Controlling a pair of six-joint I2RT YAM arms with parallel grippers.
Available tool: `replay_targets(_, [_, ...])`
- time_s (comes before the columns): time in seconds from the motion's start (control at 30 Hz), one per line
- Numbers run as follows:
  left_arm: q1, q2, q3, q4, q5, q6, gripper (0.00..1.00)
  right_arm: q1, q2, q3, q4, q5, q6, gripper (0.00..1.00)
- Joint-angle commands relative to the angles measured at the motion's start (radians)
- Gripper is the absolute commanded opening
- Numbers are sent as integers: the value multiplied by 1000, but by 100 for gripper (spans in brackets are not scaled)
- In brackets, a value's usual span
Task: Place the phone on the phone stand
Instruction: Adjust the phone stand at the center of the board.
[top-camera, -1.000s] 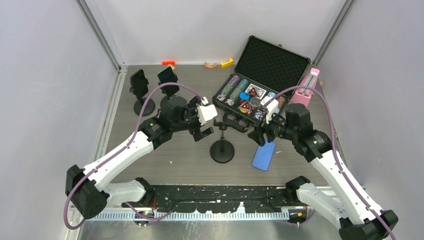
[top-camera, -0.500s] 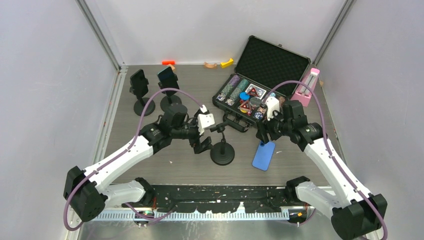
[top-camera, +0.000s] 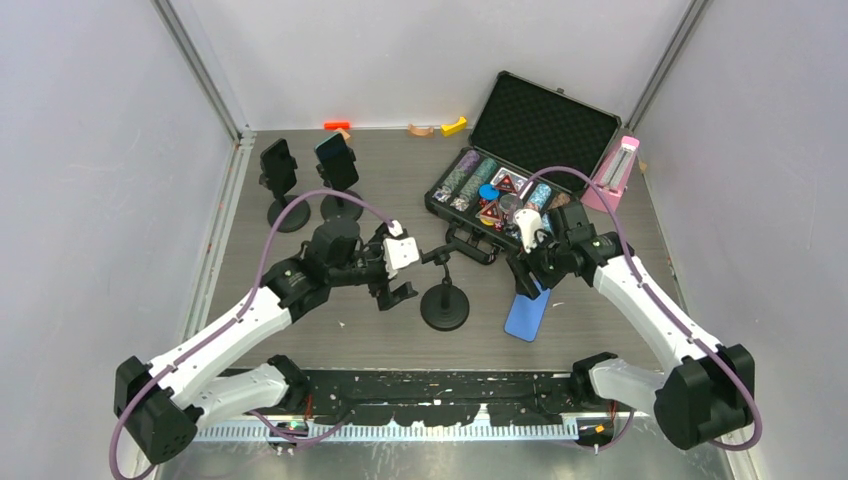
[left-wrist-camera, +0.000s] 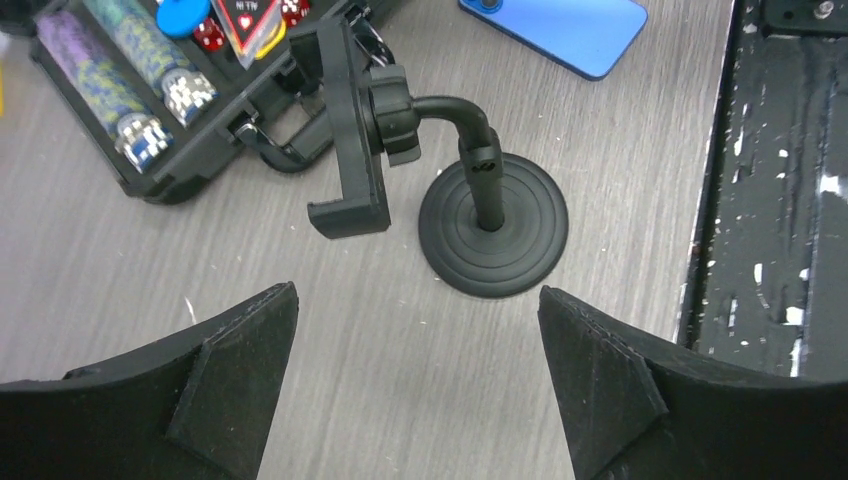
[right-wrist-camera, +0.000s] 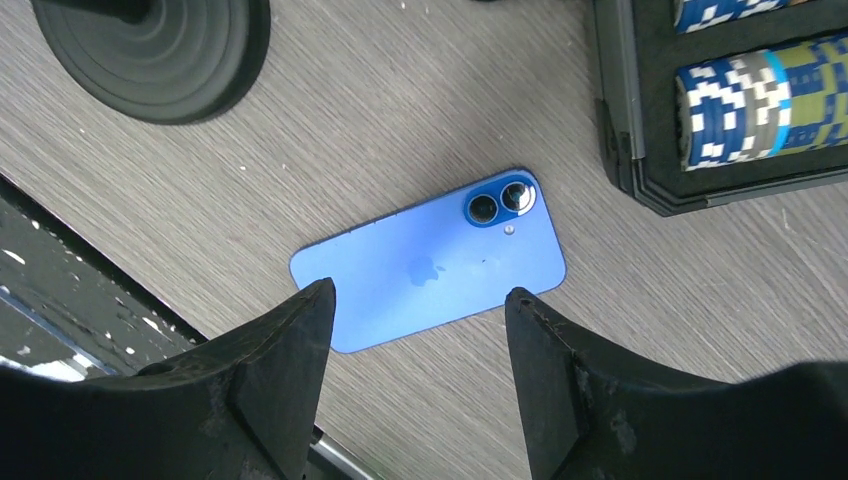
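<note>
A blue phone (top-camera: 527, 314) lies face down on the grey table, camera end toward the chip case; the right wrist view shows it (right-wrist-camera: 430, 262) just ahead of my fingertips. A black phone stand (top-camera: 444, 300) with a round base and an empty cradle (left-wrist-camera: 350, 130) stands left of the phone. My right gripper (top-camera: 528, 281) hovers over the phone's far end, open and holding nothing (right-wrist-camera: 420, 290). My left gripper (top-camera: 396, 290) is open beside the stand's left side, and the stand's base (left-wrist-camera: 493, 235) sits just beyond its fingertips (left-wrist-camera: 417, 292).
An open black case (top-camera: 545, 125) of poker chips sits behind the stand and phone. Two more stands holding dark phones (top-camera: 280, 170) (top-camera: 337, 152) are at the back left. A pink object (top-camera: 617, 170) is at the back right. A black rail (top-camera: 440, 400) runs along the near edge.
My left gripper has drawn back and down to the left of the stand. My right gripper has swung left and lowered over the phone's far end.
</note>
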Motion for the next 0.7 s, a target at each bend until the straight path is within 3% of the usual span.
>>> replay_targets(0.0, [-7, 19, 78, -7, 47, 135, 93, -4, 35, 16, -23, 21, -62, 68])
replay_targets(0.23, [-27, 127, 193, -59, 49, 281, 92, -4, 26, 13, -48, 41, -77, 68])
replay_targets(0.4, [-31, 197, 253, -122, 50, 355, 86, -4, 2, 1, -59, 52, -82, 68])
replay_targets(0.5, [-32, 232, 279, -135, 45, 365, 78, -4, -1, -2, -60, 54, -81, 68])
replay_targets(0.67, [-34, 264, 294, -143, 48, 332, 54, -4, -5, -3, -66, 65, -76, 67])
